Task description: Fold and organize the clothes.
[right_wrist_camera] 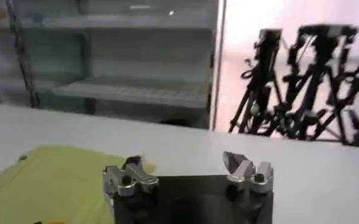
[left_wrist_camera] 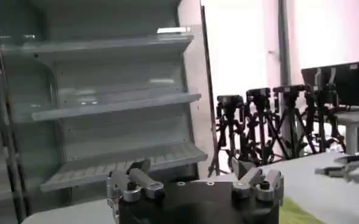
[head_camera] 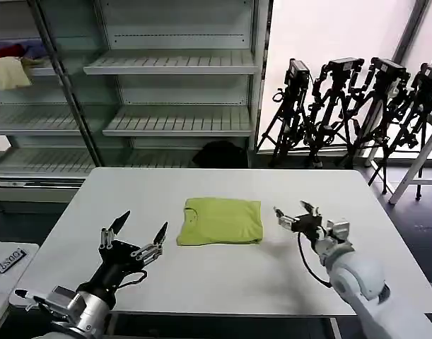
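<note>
The left claw [head_camera: 134, 236] hovers over the near left part of the bench [head_camera: 74, 212], its fingers spread wide and holding nothing. The right claw [head_camera: 295, 216] is just right of the shirt [head_camera: 221, 220], also open and empty, its tips pointing toward the cloth but apart from it. The shirt lies in the middle of the bench as a compact rectangle, the collar at its left edge, and it looks already folded, so I judge the folding is done and the arms are drawing back.

To do such a fold well, each claw should come low and flat to the bench and take one edge of all the layers together, not only the top one. Both claws should move at the same pace, so the stack does not twist. The cotton is soft and slides easily; a slow release keeps the edges lined up.
</note>
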`<state>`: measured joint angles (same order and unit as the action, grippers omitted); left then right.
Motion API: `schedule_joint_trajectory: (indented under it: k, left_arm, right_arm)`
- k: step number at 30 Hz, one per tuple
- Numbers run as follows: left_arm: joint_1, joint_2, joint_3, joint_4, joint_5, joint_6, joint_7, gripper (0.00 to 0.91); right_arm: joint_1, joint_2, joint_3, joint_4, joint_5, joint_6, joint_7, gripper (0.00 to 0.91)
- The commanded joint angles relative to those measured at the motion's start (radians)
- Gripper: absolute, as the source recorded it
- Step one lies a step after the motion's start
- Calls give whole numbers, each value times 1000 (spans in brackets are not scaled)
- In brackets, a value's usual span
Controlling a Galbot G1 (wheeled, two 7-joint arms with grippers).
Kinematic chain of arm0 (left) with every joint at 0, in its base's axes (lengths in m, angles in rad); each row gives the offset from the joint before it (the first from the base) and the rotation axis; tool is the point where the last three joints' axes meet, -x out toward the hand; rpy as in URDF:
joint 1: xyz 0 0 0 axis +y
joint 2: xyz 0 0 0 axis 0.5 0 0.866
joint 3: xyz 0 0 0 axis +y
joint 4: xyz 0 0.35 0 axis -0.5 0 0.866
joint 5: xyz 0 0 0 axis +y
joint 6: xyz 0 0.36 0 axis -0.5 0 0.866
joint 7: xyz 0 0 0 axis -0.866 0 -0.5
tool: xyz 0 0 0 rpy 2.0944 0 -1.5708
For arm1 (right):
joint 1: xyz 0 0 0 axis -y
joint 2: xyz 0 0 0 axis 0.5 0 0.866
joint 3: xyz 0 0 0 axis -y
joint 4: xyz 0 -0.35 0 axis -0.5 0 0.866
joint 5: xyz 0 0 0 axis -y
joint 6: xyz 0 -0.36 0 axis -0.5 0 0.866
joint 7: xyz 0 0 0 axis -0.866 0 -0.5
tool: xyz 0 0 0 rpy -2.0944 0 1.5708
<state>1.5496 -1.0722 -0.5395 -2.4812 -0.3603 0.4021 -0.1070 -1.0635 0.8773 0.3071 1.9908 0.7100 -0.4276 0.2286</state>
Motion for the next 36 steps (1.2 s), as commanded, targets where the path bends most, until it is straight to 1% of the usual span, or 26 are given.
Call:
schedule_joint_trajectory:
  k: [1, 2, 4, 5, 6, 7, 8, 9, 10, 13, 16, 18, 21, 24, 31, 36]
  left_arm:
    - [9, -6, -13, 110, 14, -92, -5, 907]
    - [11, -7, -14, 120, 15, -100, -5, 907]
    - [16, -12, -18, 146, 13, -130, -7, 907]
    - [18, -16, -22, 155, 13, -142, -9, 907]
    - [21, -17, -24, 161, 13, -149, -10, 907]
    - [25, -20, -26, 170, 13, -162, -14, 907]
    - [29, -23, -28, 177, 14, -169, -16, 907]
    - [30, -24, -30, 181, 14, -179, -15, 907]
    - [36, -25, -32, 186, 13, -187, -15, 907]
    - [46, -30, -34, 192, 12, -212, -14, 907]
    - [49, -34, -34, 191, 10, -236, -13, 907]
    - [51, -32, -34, 189, 8, -243, -9, 907]
    - [58, -23, -40, 184, -1, -249, -3, 907]
    - [59, -21, -47, 188, -3, -256, 1, 907]
    - [64, -26, -44, 186, -2, -257, 3, 907]
    - [68, -26, -49, 182, -2, -257, 2, 907]
  right_arm:
    - [-556, 37, 417, 234, -123, 398, 100, 907]
    - [-587, 43, 428, 233, -134, 432, 104, 907]
    - [-684, 71, 462, 232, -218, 579, 126, 907]
    - [-721, 83, 470, 235, -243, 619, 131, 907]
    - [-744, 90, 472, 240, -257, 643, 144, 907]
    - [-777, 109, 472, 249, -296, 693, 170, 907]
    - [-785, 112, 470, 250, -309, 698, 179, 907]
    - [-809, 134, 460, 259, -353, 739, 215, 907]
    - [-830, 152, 449, 266, -382, 768, 229, 907]
    - [-871, 165, 410, 278, -394, 789, 246, 907]
    - [-889, 166, 366, 253, -414, 823, 246, 907]
    - [-893, 162, 356, 242, -415, 846, 236, 907]
    - [-915, 138, 354, 225, -402, 902, 186, 907]
    - [-921, 127, 359, 215, -387, 927, 147, 907]
    - [-918, 127, 347, 218, -372, 924, 120, 907]
    - [-911, 133, 335, 215, -375, 916, 127, 907]
